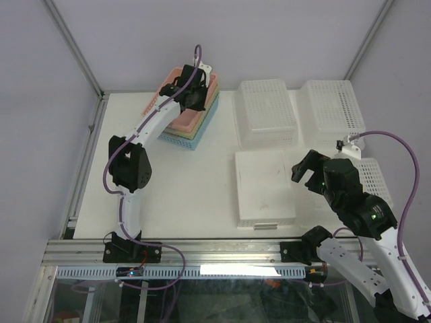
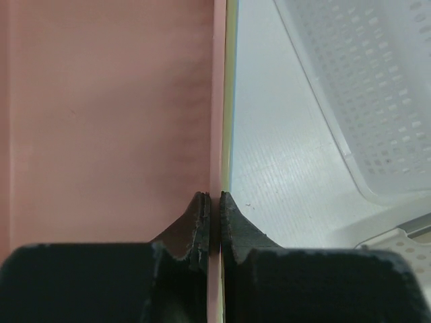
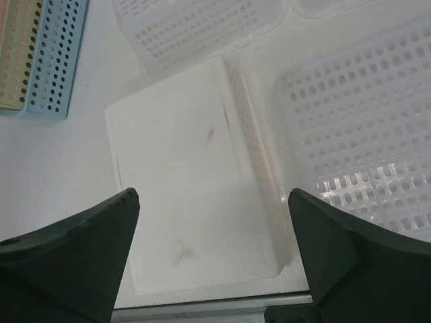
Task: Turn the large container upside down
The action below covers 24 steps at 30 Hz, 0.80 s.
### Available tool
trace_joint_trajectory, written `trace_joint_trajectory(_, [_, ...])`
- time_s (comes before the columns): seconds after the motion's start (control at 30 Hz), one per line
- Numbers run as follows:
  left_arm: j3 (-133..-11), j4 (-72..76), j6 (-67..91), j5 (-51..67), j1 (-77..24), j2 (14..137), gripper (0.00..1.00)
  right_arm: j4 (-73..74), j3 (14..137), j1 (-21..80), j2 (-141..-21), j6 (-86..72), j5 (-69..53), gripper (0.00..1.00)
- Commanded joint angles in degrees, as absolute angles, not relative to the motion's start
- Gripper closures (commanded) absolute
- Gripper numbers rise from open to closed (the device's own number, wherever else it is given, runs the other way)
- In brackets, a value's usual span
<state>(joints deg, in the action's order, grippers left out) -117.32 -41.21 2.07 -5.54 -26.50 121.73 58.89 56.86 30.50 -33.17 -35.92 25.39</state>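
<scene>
Pink container (image 2: 108, 121): top of a nested stack, right under the left hand (image 2: 214, 198), with its long side wall running between the fingers (image 2: 201, 225).
Left hand: shut tight on that thin wall, one finger inside the container and one outside.
Grip risk: this is a narrow pinch on one edge, so the container could pivot or slip free as it swings over.
Yellow and blue baskets (image 1: 202, 131): nested just beneath the hand. If they cling, they may lift or drag along.
White basket (image 2: 350, 87): near the outer finger's side, where a wide flip could clip it.
Right hand (image 1: 311, 173): wide open and empty, above an upturned white basket (image 1: 264, 185). It is well apart from the left hand, so it gives no support.
</scene>
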Motion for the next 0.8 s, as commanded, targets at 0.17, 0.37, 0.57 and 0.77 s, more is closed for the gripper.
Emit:
trace_joint_trajectory(0.17, [-123.87,-39.16,3.42,-10.3,-26.02,102.99,1.0,54.76,58.24,30.41,-33.83,-36.12,24.92,0.03])
trace_joint_trajectory(0.37, [-119.75,-38.3,7.29,-3.14,-26.16,95.53,1.0,53.71,57.5,30.41,-33.92,-36.12,24.5,0.03])
trace_joint_trajectory(0.57, [-107.97,-32.52,15.72,7.1,-26.1,84.87,1.0,53.59,57.12,30.41,-33.92,-35.77,24.93,0.03])
trace_joint_trajectory(0.77, [-86.73,-19.68,32.3,21.85,-26.18,70.65,1.0,51.94,55.57,30.41,-33.42,-35.6,25.07,0.02])
